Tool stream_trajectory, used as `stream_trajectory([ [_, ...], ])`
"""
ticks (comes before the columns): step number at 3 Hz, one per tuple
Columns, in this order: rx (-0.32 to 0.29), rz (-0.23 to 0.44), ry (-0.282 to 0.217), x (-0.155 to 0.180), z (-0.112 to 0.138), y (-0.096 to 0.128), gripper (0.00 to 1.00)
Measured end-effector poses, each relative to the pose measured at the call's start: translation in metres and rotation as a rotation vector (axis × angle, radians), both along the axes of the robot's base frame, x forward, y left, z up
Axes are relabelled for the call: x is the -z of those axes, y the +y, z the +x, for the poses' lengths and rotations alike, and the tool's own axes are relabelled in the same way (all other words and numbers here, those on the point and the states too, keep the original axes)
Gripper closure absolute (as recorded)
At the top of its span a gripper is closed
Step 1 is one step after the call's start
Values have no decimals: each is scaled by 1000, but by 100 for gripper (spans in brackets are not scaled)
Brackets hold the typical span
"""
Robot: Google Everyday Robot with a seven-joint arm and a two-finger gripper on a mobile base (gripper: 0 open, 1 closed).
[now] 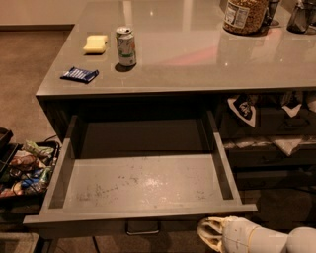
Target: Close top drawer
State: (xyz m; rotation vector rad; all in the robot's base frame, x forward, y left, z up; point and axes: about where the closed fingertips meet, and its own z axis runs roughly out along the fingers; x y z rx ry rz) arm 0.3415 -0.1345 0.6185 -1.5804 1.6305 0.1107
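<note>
Gripper: you had the gripper [211, 235] at the bottom right edge of the view, low, in front of the drawer front and just to the right of its handle.
Jaws: you could not tell from this view whether they were spread or pressed together; the pale head held nothing that you could see.
Handle: the small metal handle [142, 227] sat in the middle of the front, below the front rim, apart from the gripper.
Top drawer: the top drawer [143, 183] stood pulled far out from under the counter, and its pale, scuffed, speckled floor lay fully in sight.
Left side: a dark tray [29, 148] with colourful packets stood on the floor, just beside the left wall of the drawer.
Right side: the grey drawer fronts [269, 128] to the right were pushed in, with black-and-white fabric scraps hanging over their top edges.
Counter: the grey counter [197, 59] was above the drawer opening.
On the counter, near: a blue packet [79, 74] lay close to the front left corner.
On the counter, further: a can [126, 46] stood upright, and a yellow sponge [96, 43] lay just to its left.
Far edge: a jar [245, 15] stood at the back right.
</note>
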Motion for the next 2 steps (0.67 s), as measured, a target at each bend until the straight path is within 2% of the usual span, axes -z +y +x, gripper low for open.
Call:
stream_trajectory([
  [2, 60, -9, -55, 16, 29, 15, 100],
])
